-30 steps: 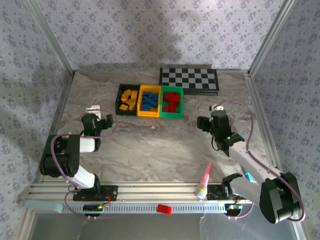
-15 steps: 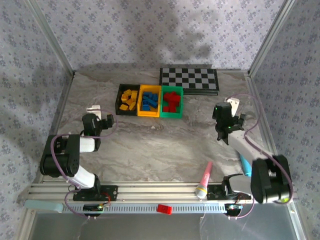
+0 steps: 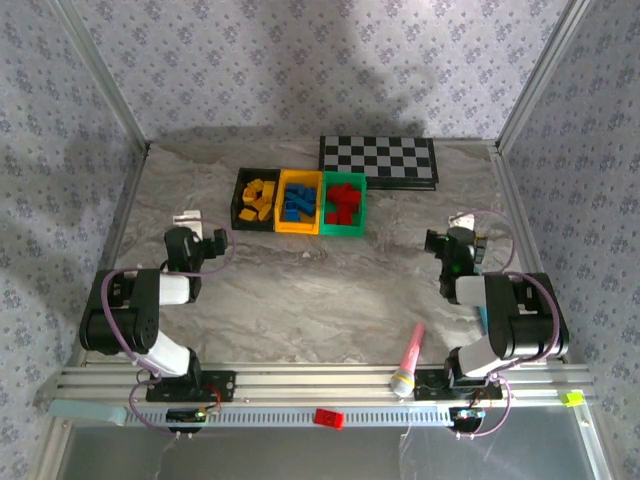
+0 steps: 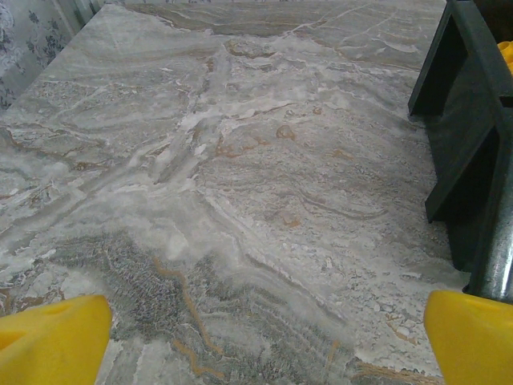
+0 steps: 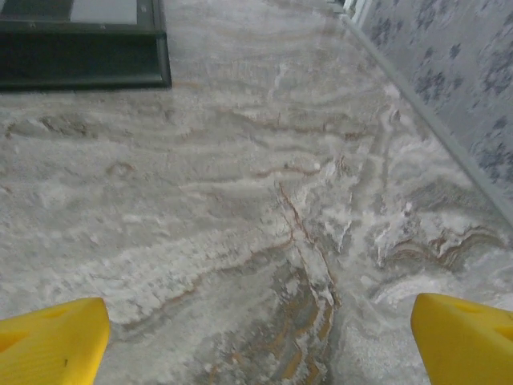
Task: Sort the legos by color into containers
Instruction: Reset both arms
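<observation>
Standing open-jawed and empty, the left gripper (image 4: 264,335) and right gripper (image 5: 260,337) flank the table (image 3: 330,290). Near its far edge, yellow legos (image 3: 258,198) fill the black bin (image 3: 238,200), blue legos (image 3: 298,203) the yellow bin (image 3: 297,229), red legos (image 3: 343,202) the green bin (image 3: 341,232). Sorting looks finished.

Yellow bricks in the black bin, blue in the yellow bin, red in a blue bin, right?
No: the red bricks lie in the green bin, as the top view shows. The rest is right.
</observation>
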Robot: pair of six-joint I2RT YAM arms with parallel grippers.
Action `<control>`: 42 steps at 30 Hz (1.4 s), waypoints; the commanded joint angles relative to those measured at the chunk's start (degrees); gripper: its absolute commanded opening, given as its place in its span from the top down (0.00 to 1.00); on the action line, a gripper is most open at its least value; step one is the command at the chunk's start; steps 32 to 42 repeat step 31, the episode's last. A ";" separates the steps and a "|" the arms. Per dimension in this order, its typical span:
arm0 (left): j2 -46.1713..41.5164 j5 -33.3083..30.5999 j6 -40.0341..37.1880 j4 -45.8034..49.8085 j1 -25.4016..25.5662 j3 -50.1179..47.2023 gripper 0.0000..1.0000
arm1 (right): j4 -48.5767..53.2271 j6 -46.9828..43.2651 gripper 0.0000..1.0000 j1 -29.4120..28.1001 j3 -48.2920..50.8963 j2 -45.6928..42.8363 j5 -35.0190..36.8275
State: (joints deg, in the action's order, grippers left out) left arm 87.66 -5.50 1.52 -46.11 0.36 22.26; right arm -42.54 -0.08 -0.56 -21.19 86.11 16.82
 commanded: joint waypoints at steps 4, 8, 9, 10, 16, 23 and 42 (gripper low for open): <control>0.28 1.22 -0.49 -0.69 -0.36 1.29 0.00 | -3.35 -1.46 0.00 2.22 -1.43 1.12 -13.91; 0.27 1.41 -0.53 -0.69 -0.36 1.29 0.00 | -2.44 -1.42 0.00 2.25 -1.61 0.86 -14.11; 0.26 1.37 -0.50 -0.73 -0.36 1.29 0.00 | -3.08 -1.38 0.00 2.28 -1.46 0.99 -14.10; 0.30 1.34 -0.54 -0.74 -0.36 1.29 0.00 | -2.47 -1.40 0.00 2.31 -1.56 0.85 -14.16; 0.23 1.37 -0.53 -0.72 -0.36 1.32 0.00 | -2.79 -1.49 0.00 2.23 -1.50 0.91 -13.93; 0.23 1.36 -0.46 -0.74 -0.36 1.29 0.00 | -2.81 -1.50 0.00 2.22 -1.53 0.93 -13.94; 0.29 1.36 -0.46 -0.69 -0.36 1.29 0.00 | -2.97 -3.27 0.00 1.59 -1.25 0.40 -16.28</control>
